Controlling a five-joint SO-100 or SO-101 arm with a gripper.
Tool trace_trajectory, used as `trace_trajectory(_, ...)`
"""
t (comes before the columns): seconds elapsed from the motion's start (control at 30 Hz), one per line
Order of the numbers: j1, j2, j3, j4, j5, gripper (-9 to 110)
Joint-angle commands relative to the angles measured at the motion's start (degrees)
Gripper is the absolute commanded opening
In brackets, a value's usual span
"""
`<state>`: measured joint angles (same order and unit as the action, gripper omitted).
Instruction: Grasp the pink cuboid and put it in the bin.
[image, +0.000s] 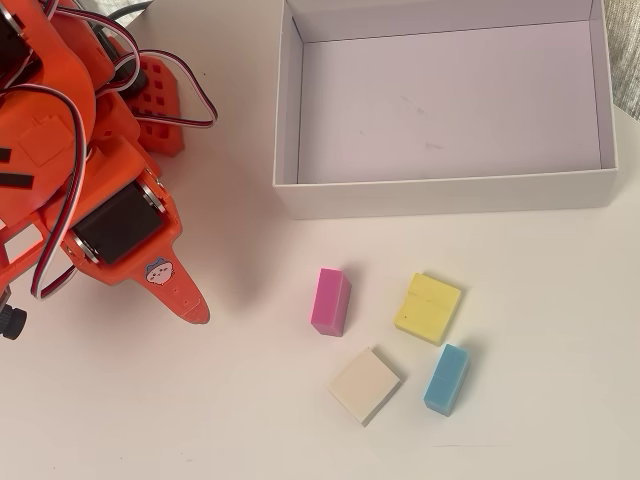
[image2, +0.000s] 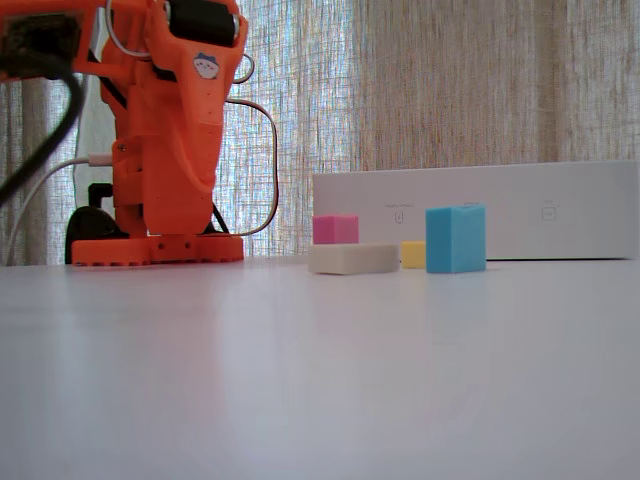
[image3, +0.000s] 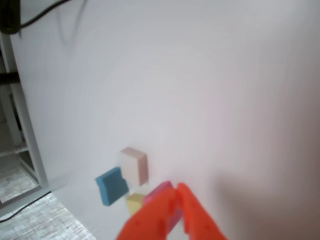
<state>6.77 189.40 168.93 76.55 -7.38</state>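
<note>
Your tool looks closed and empty; open it, then descend over the pink block, at six o'clock overhead.

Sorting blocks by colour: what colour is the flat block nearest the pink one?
Cream-white block, beside the pink cuboid; clearest in the overhead view.

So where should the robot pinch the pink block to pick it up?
Probably across the pink cuboid's two long sides, coming straight down from above. It lies alone on the table, narrow that way, with free space beside both long faces. The gripper looks shut and must open first.
</note>
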Motion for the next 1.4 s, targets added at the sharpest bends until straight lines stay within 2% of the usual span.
trace_trajectory(0.0, 0.1, 0.2, -0.3, -0.3, -0.4, -8)
trace_trajectory(0.4, 0.1, 0.2, -0.3, -0.3, -0.6, -8)
trace_trajectory(0.57, -1.3, -1.8, -2.5, -7.1, -10.9, -7)
trace_trajectory(0.73, -5.6, -19.5, -23.6, -9.3, -13.2, 6)
trace_trajectory(0.83, -8.0, -32.8, -41.7, -0.8, -14.9, 20)
trace_trajectory(0.93, -11.2, -43.9, -56.3, 9.1, -22.0, 32)
trace_trajectory(1.2, -14.2, -66.7, -91.0, 26.1, -31.3, 32)
trace_trajectory(1.37, -13.4, -70.1, -89.6, 25.4, -43.2, 27)
